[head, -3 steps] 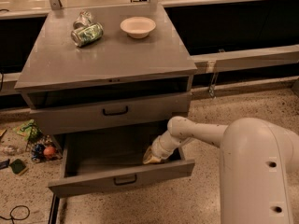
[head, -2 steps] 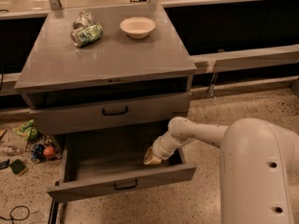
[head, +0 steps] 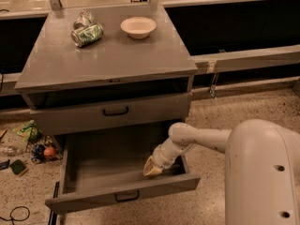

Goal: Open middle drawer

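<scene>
The middle drawer [head: 93,201], grey with a small black centre handle [head: 126,196], stands pulled far out of the grey cabinet [head: 108,60]. Its inside shows and looks empty. My gripper [head: 152,168] reaches down into the drawer at its right front corner, just behind the front panel. My white arm [head: 201,138] comes in from the right over the drawer's right side wall. The drawer above [head: 70,118], with a black handle [head: 116,110], is closed. Anything below the open drawer is hidden.
On the cabinet top lie a crushed green can [head: 87,33] and a white bowl [head: 138,26]. Litter and small toys [head: 33,144] lie on the floor left of the cabinet. A black cable [head: 11,214] lies at the lower left. My white body [head: 262,177] fills the lower right.
The middle drawer has slid further out toward the camera. My gripper has moved with it, staying behind the front panel. Nothing on the cabinet top has moved.
</scene>
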`<state>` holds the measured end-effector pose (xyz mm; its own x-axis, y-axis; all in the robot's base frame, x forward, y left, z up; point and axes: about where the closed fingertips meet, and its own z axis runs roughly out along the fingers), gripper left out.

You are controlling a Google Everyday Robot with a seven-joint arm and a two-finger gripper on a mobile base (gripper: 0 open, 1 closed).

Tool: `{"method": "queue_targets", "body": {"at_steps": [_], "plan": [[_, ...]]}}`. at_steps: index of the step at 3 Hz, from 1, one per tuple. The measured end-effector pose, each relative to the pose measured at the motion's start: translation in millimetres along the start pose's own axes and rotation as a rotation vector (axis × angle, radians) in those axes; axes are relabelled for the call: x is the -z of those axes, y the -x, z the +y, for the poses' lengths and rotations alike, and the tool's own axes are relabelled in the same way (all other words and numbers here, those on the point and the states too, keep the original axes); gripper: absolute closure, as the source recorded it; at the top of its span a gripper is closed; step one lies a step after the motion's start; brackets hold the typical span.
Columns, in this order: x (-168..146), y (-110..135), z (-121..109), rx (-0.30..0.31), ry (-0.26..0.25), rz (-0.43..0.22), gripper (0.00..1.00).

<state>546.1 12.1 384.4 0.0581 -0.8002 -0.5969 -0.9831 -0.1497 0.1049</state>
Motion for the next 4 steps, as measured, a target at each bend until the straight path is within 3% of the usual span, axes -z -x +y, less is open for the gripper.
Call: {"method": "queue_targets", "body": {"at_steps": [1,3,4], "plan": [[-1.5,6.3,26.1,-0.023,0.036,-0.024,1.00],[86.2,27.0,26.1,-0.003,-0.187,-0.062,1.00],[140.4,35.3,28.2,0.003,-0.315,-0.139,0.98]]}}
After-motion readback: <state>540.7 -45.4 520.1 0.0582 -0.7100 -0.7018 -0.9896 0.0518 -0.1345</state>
